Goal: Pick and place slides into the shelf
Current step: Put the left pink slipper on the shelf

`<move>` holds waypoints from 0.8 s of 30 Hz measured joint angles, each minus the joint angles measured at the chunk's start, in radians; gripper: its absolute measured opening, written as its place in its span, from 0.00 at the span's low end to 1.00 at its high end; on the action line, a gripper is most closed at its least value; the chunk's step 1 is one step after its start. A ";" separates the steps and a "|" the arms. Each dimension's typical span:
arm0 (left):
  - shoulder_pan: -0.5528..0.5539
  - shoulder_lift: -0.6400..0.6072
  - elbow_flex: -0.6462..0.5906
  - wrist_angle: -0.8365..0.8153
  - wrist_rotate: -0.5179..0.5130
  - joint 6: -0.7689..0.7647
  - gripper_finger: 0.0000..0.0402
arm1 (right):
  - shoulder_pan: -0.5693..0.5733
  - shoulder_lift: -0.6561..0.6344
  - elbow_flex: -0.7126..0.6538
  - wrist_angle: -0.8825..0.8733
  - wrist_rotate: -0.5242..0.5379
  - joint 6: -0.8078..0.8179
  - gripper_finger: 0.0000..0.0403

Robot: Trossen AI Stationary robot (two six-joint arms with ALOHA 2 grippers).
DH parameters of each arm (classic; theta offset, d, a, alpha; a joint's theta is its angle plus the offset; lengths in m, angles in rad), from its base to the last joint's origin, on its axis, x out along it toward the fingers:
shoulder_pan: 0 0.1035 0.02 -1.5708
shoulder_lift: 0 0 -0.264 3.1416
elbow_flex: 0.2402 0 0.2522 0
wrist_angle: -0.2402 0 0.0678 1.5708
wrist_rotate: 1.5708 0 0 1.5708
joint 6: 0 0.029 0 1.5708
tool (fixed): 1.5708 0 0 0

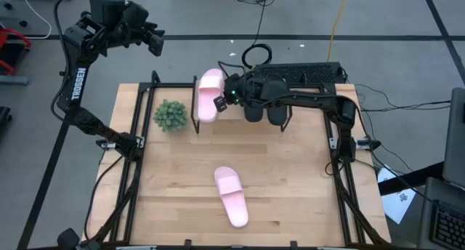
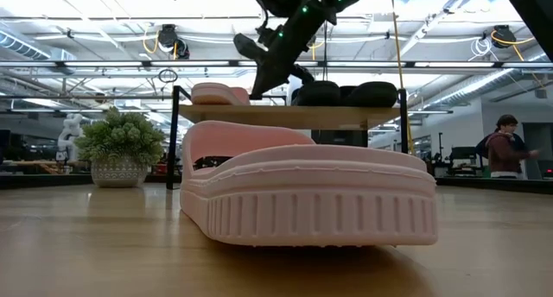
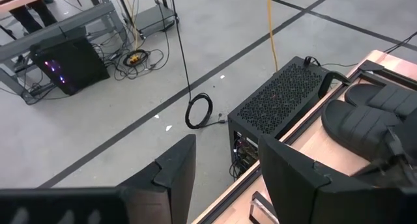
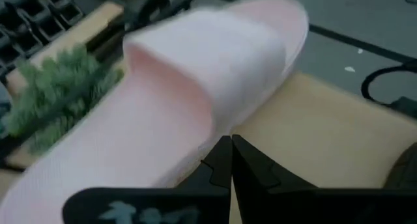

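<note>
Three slides rest on the shelf [image 1: 305, 70], right claw [image 1: 220, 103] closed beside the pink slide [image 1: 209, 94]; left claw [image 3: 221, 178] apart.

A small potted plant [image 1: 170, 115] stood on the wooden counter [image 1: 290, 184], near its far left corner. Beyond the counter's far edge, a black perforated box [image 3: 281, 97] sat on the grey floor, with a coiled black cable [image 3: 199, 111] lying just beside it and a yellow cord [image 1: 336, 21] trailing away. Far behind the counter, a person in a dark red top [image 2: 500, 150] stood in the room.
</note>
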 joint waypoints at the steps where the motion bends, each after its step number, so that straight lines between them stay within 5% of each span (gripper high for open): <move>1: 0.000 0.000 0.000 0.000 0.000 0.001 0.42 | -0.007 0.000 0.000 0.013 -0.002 -0.005 0.00; 24: 0.000 0.000 0.000 0.004 0.000 0.009 0.42 | -0.048 0.012 0.001 0.159 -0.107 -0.016 0.00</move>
